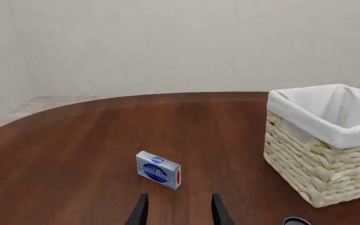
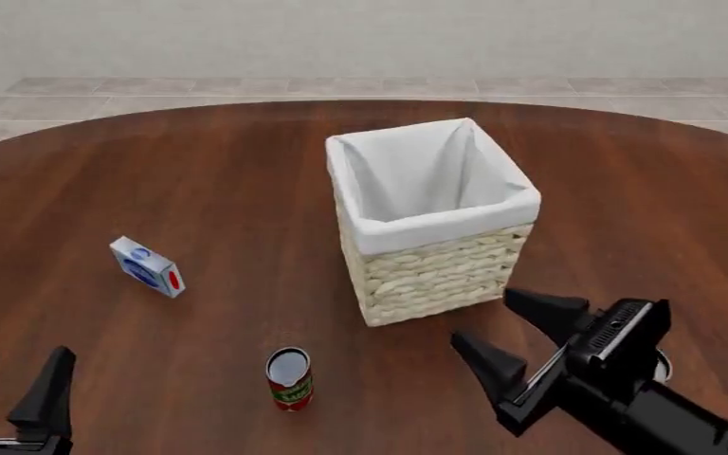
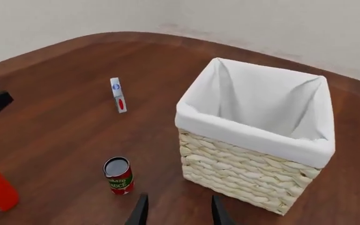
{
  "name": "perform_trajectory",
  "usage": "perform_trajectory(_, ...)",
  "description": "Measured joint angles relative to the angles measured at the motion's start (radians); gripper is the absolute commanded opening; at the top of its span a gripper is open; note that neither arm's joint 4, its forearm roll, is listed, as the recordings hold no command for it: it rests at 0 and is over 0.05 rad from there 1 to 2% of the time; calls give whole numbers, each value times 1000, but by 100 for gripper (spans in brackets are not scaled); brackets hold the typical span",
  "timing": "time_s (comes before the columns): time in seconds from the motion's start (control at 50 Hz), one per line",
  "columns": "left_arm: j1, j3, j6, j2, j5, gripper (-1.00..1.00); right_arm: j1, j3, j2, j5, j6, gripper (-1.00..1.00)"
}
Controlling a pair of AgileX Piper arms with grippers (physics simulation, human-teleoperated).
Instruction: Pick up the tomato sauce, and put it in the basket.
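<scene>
Presently the tomato sauce [image 2: 289, 378] is standing upright on the worktop [image 2: 212, 190] just in front of the basket [image 2: 430, 220], while the right gripper [image 2: 522, 330] is hovering nearby (fingers spread wide, holding nothing), apparently readying a grasp; the left gripper [image 2: 12, 379] is idling, likewise spread and empty.

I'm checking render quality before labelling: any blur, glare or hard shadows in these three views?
Front view: sharp throughout, even light, only faint soft shading beside the basket and tomato sauce. Left wrist view: crisp, no glare on the table. Right wrist view: sharp too; the can's dark top shows no highlight.
</scene>
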Motion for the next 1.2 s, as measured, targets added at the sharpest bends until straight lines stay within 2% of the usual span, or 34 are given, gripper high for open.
perform_trajectory(0.52,0,0,0,0,0,100,166,-144,257,8,3,100)
perform_trajectory(1.2,0,0,0,0,0,100,284,-300,536,15,-1,100)
